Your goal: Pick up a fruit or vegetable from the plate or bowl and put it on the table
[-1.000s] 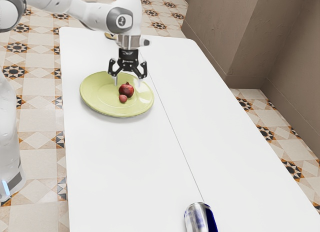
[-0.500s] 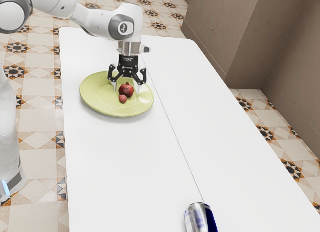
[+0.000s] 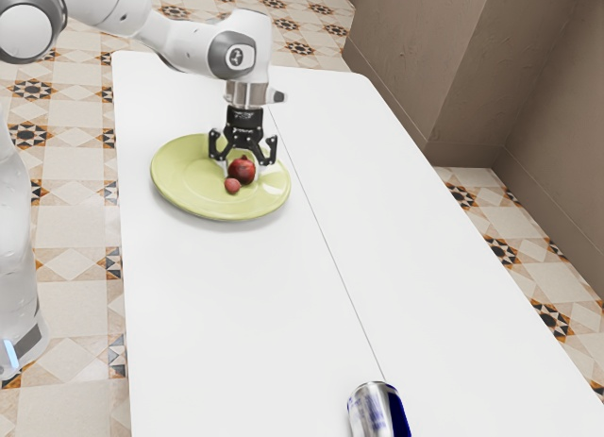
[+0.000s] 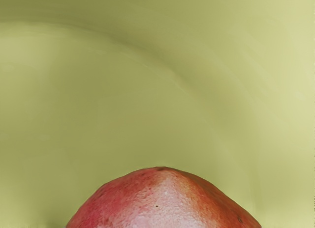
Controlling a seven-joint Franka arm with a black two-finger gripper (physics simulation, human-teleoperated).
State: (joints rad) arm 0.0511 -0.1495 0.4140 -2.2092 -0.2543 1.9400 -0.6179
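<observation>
In the exterior view my gripper [image 3: 243,173] is down at the green plate [image 3: 184,192], its two fingers against opposite sides of a dark red pomegranate [image 3: 243,170], shut on it. The pomegranate is low over the plate; whether it touches the plate I cannot tell. A smaller reddish round fruit [image 3: 232,186] lies on the plate close beside it. In the wrist view the pomegranate's red, speckled top [image 4: 165,201] shows under my hand, against the green plate [image 4: 123,105].
A silver and blue can [image 3: 377,413] is on the white table [image 3: 226,314], far from the plate, at the exterior view's lower edge. A small dark and tan object [image 3: 206,68] is hidden behind my arm at the table's far end.
My hand has come down to the plate, and the fingers have closed in on the pomegranate. The pomegranate has shifted slightly toward the exterior view's right. The smaller fruit has stayed put.
</observation>
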